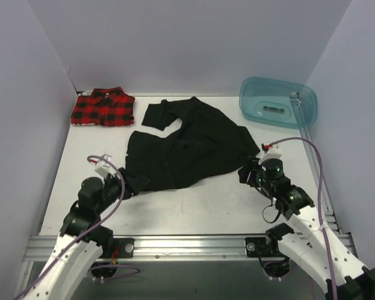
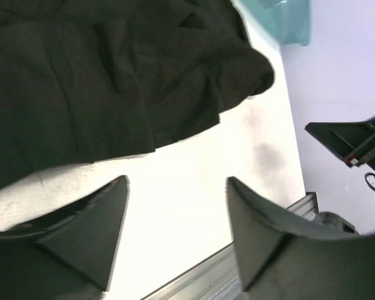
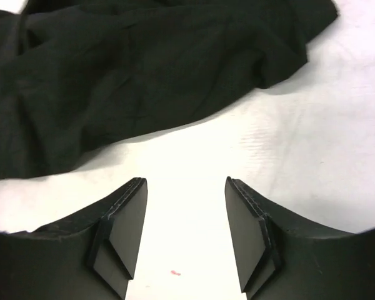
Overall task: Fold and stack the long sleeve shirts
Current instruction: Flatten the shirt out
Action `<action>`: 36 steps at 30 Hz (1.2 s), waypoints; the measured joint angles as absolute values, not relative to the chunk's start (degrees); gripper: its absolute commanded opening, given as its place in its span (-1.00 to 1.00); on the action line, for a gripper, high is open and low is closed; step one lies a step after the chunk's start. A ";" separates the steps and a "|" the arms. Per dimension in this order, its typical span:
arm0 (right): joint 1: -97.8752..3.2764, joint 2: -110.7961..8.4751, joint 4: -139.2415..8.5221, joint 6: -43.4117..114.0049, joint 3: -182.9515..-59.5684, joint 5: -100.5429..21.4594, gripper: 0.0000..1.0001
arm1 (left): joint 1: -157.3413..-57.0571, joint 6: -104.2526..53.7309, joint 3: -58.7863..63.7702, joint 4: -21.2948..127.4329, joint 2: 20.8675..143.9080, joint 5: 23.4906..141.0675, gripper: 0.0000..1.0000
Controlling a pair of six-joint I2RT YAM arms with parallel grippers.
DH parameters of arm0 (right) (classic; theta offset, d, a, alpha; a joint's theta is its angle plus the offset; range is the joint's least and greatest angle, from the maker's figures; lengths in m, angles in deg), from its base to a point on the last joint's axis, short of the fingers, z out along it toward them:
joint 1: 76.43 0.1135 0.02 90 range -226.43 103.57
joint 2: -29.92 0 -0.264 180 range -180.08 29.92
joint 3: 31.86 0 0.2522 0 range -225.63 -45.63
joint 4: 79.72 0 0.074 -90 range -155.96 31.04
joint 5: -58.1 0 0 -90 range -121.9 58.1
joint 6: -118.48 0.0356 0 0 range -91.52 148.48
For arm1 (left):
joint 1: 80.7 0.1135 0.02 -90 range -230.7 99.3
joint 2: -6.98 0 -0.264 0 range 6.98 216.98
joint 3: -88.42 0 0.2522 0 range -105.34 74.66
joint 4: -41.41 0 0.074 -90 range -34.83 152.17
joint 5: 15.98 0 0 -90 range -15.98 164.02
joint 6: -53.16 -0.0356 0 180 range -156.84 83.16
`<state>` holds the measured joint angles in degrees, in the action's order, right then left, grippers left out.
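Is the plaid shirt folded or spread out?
Folded: the plaid shirt lies as a compact rectangle, collar on top, in the far left corner.

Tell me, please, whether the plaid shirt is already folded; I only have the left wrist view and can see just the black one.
Observer: Yes, the plaid shirt lies folded in a compact rectangle at the far left corner of the table.
Operator: Thank you. What is the other arm doing?
Observer: The right gripper is open over bare table, with the black shirt just beyond its fingertips and nothing between them.
Operator: And how does that garment lie overall?
Observer: It is spread out and crumpled across the middle of the table, unfolded and apart from the plaid shirt.
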<state>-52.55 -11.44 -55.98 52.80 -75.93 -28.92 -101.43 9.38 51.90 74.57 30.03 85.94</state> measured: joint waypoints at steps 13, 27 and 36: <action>-39.32 -37.74 -50.51 41.80 -97.13 -36.90 0.07 | -101.61 9.03 44.33 82.94 42.53 80.35 0.69; -23.76 -78.30 -52.24 32.56 -123.45 -38.56 -0.01 | -87.25 -6.91 26.87 80.91 66.44 76.35 0.71; -18.95 -84.36 -53.55 37.63 -122.09 -38.23 -0.91 | -85.58 -10.62 29.73 79.97 65.59 75.21 0.71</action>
<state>-18.95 -84.36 -53.55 37.63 -122.09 -38.23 -85.58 -10.62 29.73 79.97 65.59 75.21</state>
